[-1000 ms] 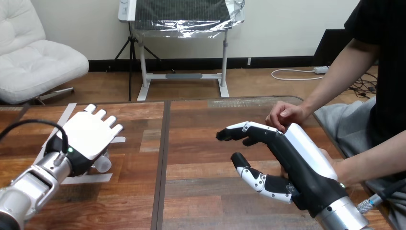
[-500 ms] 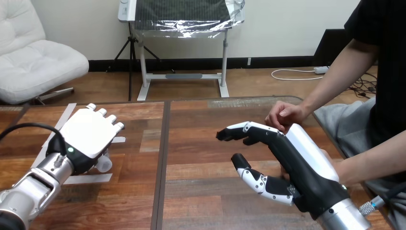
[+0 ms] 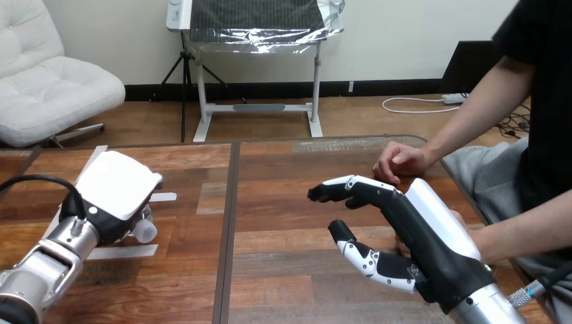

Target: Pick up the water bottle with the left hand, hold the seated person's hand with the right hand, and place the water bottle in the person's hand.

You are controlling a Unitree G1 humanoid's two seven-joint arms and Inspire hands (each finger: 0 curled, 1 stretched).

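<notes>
**A:** Where is the water bottle (image 3: 143, 230)?

**B:** It's lying on the table (image 3: 283, 202) at the left, among white tape strips (image 3: 125, 252). One pale rounded end pokes out from under the left robot hand (image 3: 115, 189).

**A:** Is it gripped?

**B:** I cannot tell. That hand's white back shell covers the bottle (it sits right over it), so whether it's open or closed on it is hidden.

**A:** And the right robot hand (image 3: 418, 223)?

**B:** It's open over the table's right half, with fingers stretched forward and the thumb spread below. The person's hand (image 3: 399, 162) rests loosely curled on the table just beyond its knuckles. The person's forearm (image 3: 502, 239) comes in from the right edge and passes behind it. I cannot tell whether they touch.
</notes>
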